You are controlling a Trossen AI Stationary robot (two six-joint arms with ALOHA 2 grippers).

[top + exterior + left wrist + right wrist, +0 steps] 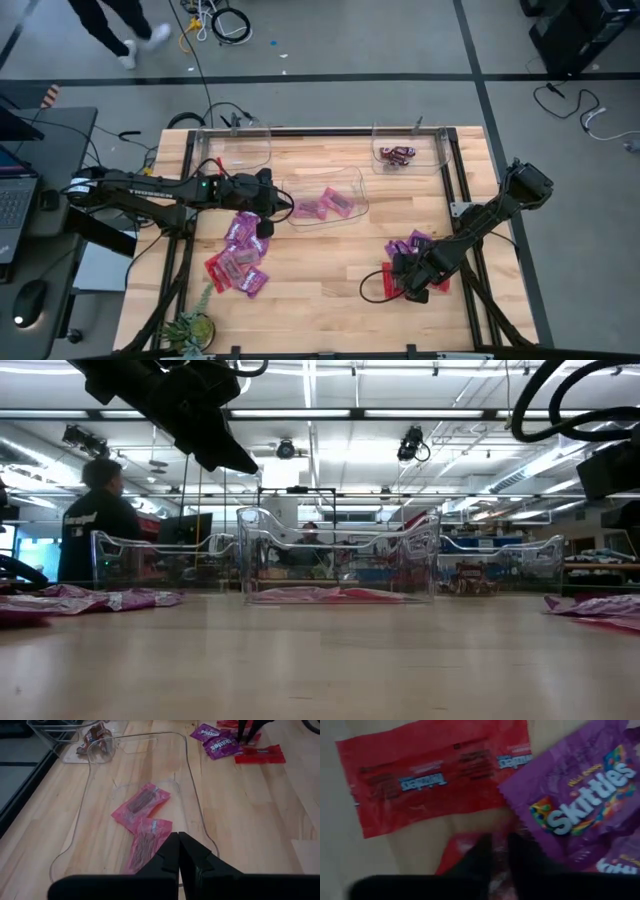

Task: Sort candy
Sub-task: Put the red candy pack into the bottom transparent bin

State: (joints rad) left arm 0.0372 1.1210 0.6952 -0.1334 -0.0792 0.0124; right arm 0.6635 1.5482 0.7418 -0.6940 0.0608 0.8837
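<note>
Right gripper (412, 283) pinches narrowly onto red candy (470, 852); left gripper (178, 851) hovers closed over bin (355, 178).

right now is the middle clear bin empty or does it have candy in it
Not empty: the middle clear bin holds two pink candy packets, lying flat on its floor.

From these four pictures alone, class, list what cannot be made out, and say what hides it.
- Right gripper, right wrist view: whether it grips the red packet beneath; its own dark fingers cover it.
- Far right bin, high view: its dark candies' wording; too small.
</note>
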